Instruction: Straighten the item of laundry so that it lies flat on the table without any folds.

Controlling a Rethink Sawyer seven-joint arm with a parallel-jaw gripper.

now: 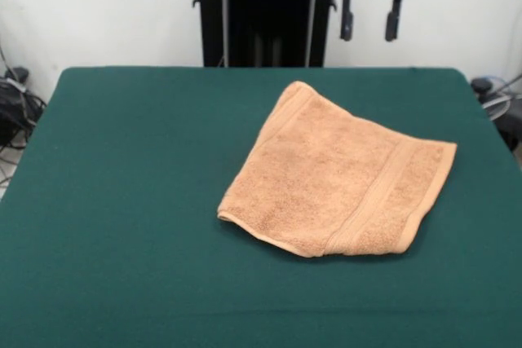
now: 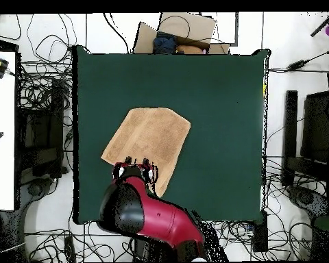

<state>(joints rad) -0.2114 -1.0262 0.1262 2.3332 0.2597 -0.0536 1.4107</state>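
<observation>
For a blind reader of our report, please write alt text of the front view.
An orange-tan towel, folded over on itself, lies right of centre on a table covered in dark green cloth. The robot's claw hangs open above the table's far edge, apart from the towel and holding nothing.

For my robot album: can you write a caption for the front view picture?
Folded orange towel lies on the green table; the open end effector hangs above, behind it.
</observation>
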